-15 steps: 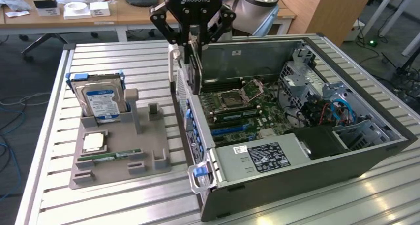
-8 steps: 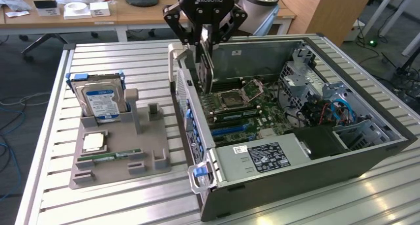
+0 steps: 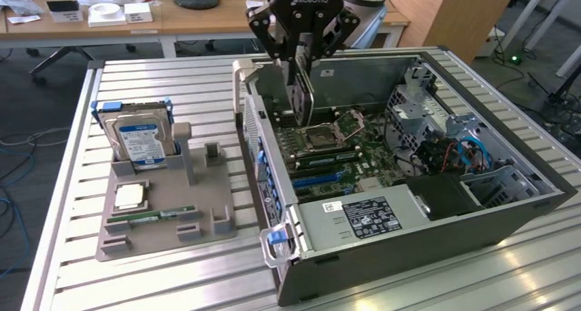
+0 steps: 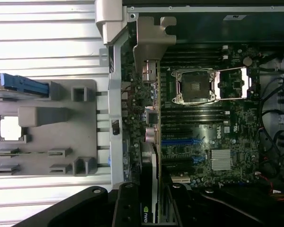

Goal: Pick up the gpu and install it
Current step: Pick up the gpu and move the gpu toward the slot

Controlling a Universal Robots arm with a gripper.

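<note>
The gpu [image 3: 301, 96] hangs on edge from my gripper [image 3: 303, 52], above the open computer case [image 3: 508, 195]. It is a thin dark card, and its lower edge sits over the motherboard [image 3: 341, 151] near the case's wall on the exterior view's left. My gripper is shut on the card's upper edge. Seen edge-on in the wrist view, the gpu [image 4: 150, 175] runs from my gripper [image 4: 151, 213] out over the board, beside the blue expansion slots [image 4: 180, 142]. I cannot tell whether the card touches a slot.
A grey parts holder [image 3: 218, 222] lies on the slatted table at the exterior view's left, with a hard drive [image 3: 138, 137], a processor chip [image 3: 132, 197] and a memory stick [image 3: 150, 217]. Inside the case are the open processor socket [image 3: 328, 131], a power supply [image 3: 363, 219] and cables [image 3: 458, 154].
</note>
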